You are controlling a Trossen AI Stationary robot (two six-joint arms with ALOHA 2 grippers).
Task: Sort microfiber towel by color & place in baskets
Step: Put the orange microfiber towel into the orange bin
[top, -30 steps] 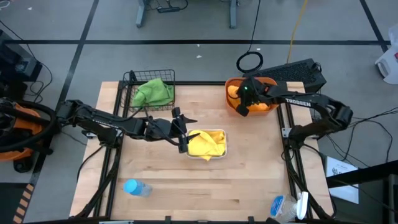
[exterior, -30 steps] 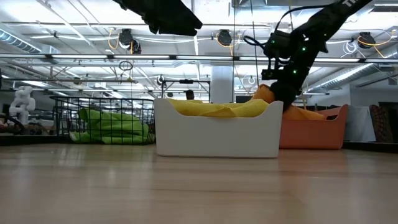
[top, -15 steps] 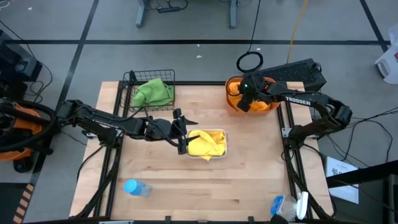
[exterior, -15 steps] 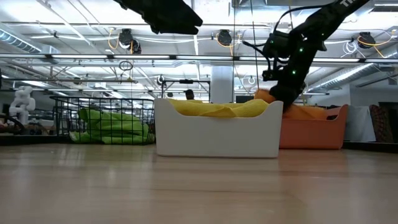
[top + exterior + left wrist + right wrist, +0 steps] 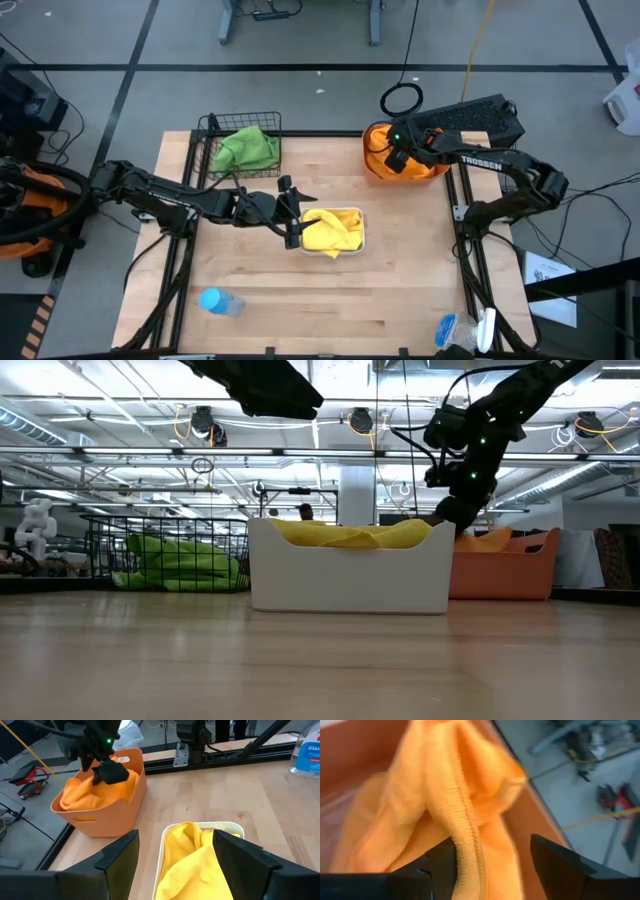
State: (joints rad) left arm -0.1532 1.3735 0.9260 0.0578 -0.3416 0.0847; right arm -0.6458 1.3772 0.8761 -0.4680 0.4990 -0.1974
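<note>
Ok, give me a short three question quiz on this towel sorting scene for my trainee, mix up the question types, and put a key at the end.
1. True or false: the green towel lies in the wire basket.
2. Which holder is the right gripper over? A) white tray B) orange tub C) wire basket
3. Fill in: the towel in the white tray is ____.

Key: 1 true. 2 B; its fingers are open over the orange towel. 3 yellow; the left gripper waits open beside that tray.
</note>
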